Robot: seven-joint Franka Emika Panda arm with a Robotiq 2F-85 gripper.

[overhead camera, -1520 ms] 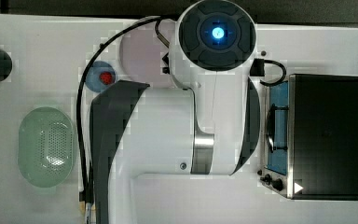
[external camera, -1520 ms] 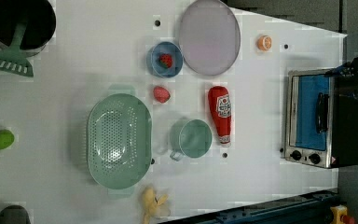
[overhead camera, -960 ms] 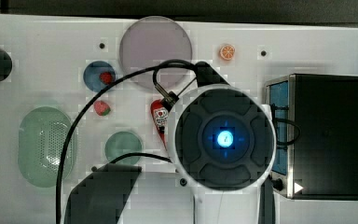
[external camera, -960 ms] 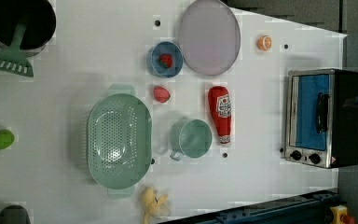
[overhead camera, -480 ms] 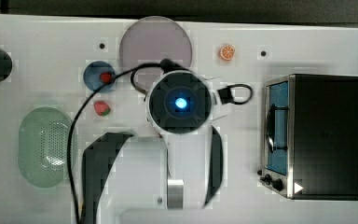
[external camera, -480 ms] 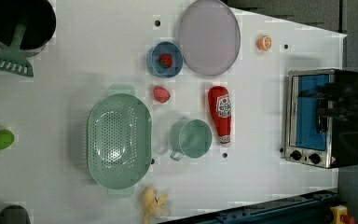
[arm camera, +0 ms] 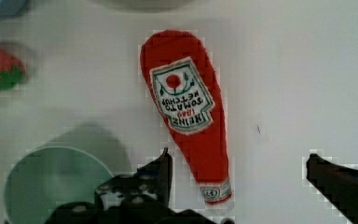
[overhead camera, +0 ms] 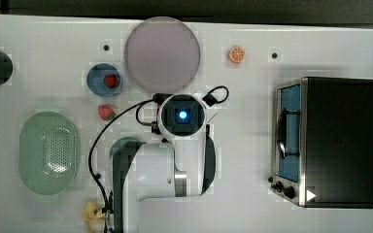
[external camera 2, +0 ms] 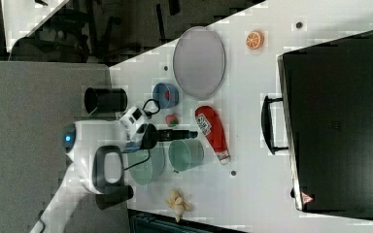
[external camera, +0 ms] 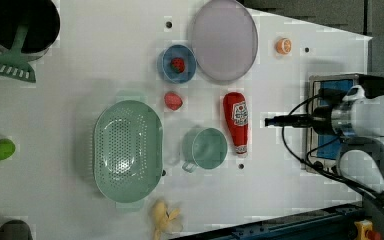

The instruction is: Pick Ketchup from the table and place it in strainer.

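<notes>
Ketchup (external camera: 235, 120) lies flat on the table (external camera: 80, 75) in the left view, just off the tip of the pincer (external camera: 269, 121), untouched. From the right view, the pincer hangs near the bottle with the strainer (external camera 2: 145, 167) behind it, empty. In the wrist view the fingers (arm camera: 164, 168) are spread wide, either side of the cap end. Grasping, lifting and placing all remain, I'd say.
</notes>
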